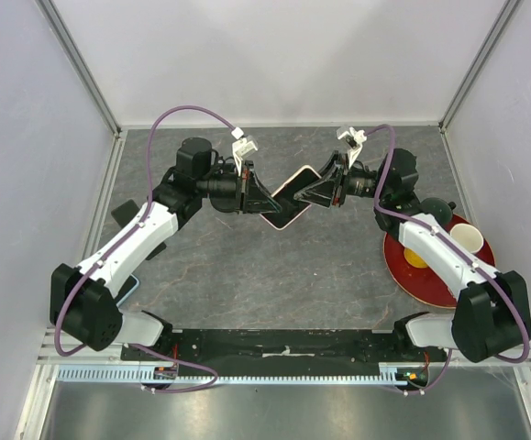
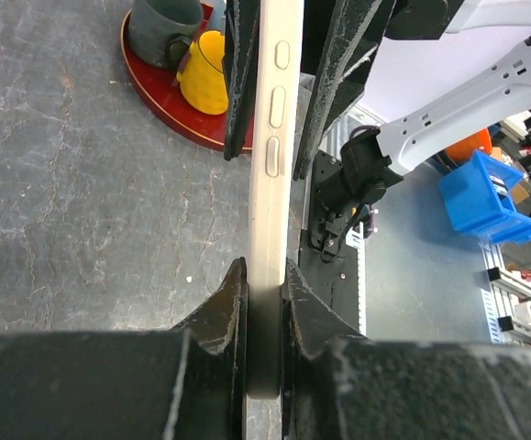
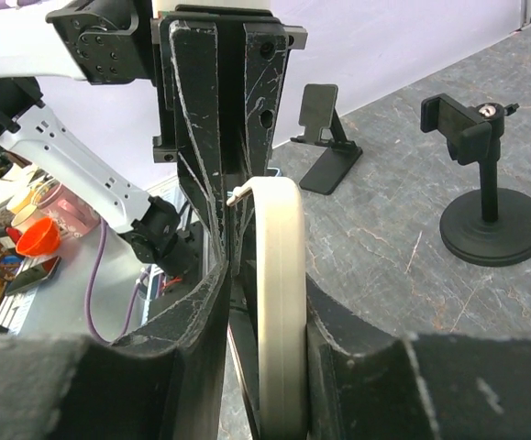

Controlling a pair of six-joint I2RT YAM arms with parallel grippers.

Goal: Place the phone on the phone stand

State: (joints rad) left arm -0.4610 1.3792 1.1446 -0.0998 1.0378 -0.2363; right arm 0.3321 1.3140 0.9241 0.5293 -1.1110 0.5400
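A cream-cased phone [image 1: 288, 197] hangs in the air above the middle of the table, between both grippers. My left gripper [image 1: 260, 197] is shut on one end of it; in the left wrist view the phone's edge [image 2: 274, 137] with its side buttons runs straight out from the clamped jaws [image 2: 263, 266]. My right gripper [image 1: 315, 192] surrounds the other end. In the right wrist view the phone [image 3: 279, 275] rests against one finger, with a gap to the other [image 3: 267, 284]. A black folding phone stand [image 3: 325, 137] stands on the table at the far left.
A black clamp holder on a round base [image 3: 485, 183] stands near the folding stand. A red plate [image 1: 439, 280] at the right holds a yellow cup [image 1: 414, 257], a white cup [image 1: 467, 238] and a dark mug [image 1: 439, 209]. A pale flat object [image 1: 129, 289] lies by the left arm.
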